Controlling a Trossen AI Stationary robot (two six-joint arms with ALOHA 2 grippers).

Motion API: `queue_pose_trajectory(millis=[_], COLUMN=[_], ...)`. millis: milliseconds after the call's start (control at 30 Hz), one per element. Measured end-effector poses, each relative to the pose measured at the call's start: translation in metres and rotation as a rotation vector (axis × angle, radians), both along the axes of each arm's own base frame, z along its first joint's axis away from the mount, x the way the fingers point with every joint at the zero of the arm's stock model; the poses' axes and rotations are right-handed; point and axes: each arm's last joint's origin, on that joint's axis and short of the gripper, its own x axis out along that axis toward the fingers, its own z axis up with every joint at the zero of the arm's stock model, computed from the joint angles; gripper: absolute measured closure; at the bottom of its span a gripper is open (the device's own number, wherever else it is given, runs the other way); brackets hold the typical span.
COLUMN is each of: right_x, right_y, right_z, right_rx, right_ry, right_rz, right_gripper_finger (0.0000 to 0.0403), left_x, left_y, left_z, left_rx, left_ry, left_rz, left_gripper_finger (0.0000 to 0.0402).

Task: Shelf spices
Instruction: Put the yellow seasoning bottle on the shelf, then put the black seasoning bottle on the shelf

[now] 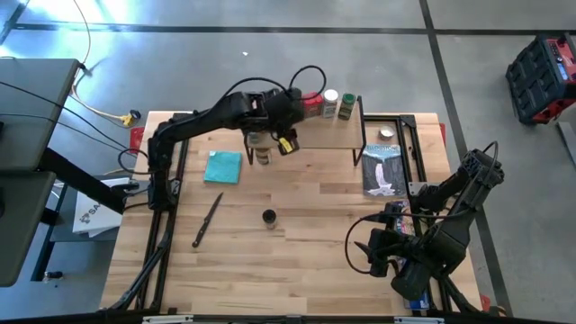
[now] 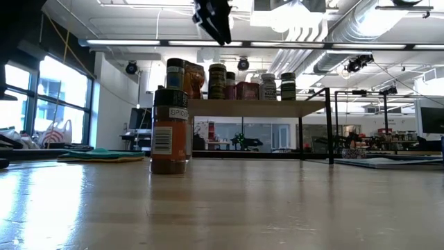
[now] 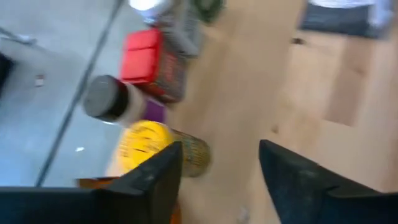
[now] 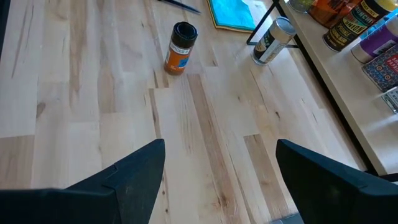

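The left claw (image 1: 286, 144) is seen in the upper centre of the high view, over the left end of the shelf (image 1: 328, 135). Its fingers stand apart with nothing between them in the left wrist view; how far they are closing cannot be told. The right claw (image 1: 373, 254) waits at the lower right, spread and empty.

Most spices are already ranged on the shelf: a red-topped tin (image 3: 144, 48), a yellow-lidded jar (image 3: 144, 144), a white-capped jar (image 1: 331, 97), a green-capped jar (image 1: 347, 99).

Two are not shelved. An orange-labelled jar with a dark cap (image 4: 181, 46) stands upright at the middle of the surface (image 1: 297, 243), long axis vertical, label facing the low camera. A silver-topped jar (image 4: 272, 40) stands by the shelf's leg, beside the teal cloth (image 1: 222, 166); it reads as upright, though this is not certain.

Judgement: both jars are taken as light, rigid and smooth-sided, prone to tipping if nudged high. A hold across the body, below the cap, is advised.
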Motion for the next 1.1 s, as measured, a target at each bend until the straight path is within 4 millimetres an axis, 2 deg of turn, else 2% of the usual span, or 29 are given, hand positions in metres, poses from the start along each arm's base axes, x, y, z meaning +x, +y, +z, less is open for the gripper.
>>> queue_pose_trajectory(millis=[133, 333, 400, 633, 767, 1100], right_x=[0.0, 0.0, 0.0, 0.0, 0.0, 0.0], right_y=[0.0, 0.0, 0.0, 0.0, 0.0, 0.0], right_z=[0.0, 0.0, 0.0, 0.0, 0.0, 0.0], right_rx=[0.0, -0.004, -0.004, -0.002, -0.002, -0.002], right_ry=[0.0, -0.007, -0.007, -0.008, -0.008, -0.008], right_rz=[0.0, -0.001, -0.002, -0.001, -0.001, -0.001], right_gripper_finger=[0.01, 0.01, 0.01, 0.01, 0.01, 0.01], left_x=[-0.003, 0.007, 0.013, 0.025, 0.029, 0.033], left_y=[-0.006, 0.002, 0.006, 0.032, 0.04, 0.045], left_z=[-0.005, -0.026, -0.035, -0.065, -0.076, -0.079], left_rx=[-0.065, -0.001, 0.009, 0.036, 0.082, 0.114], left_ry=[0.054, 0.191, 0.228, 0.318, 0.369, 0.341], left_rz=[-0.037, -0.068, -0.076, -0.003, 0.027, 0.077], left_gripper_finger=[0.0258, 0.0367, 0.0391, 0.0395, 0.04, 0.0401])
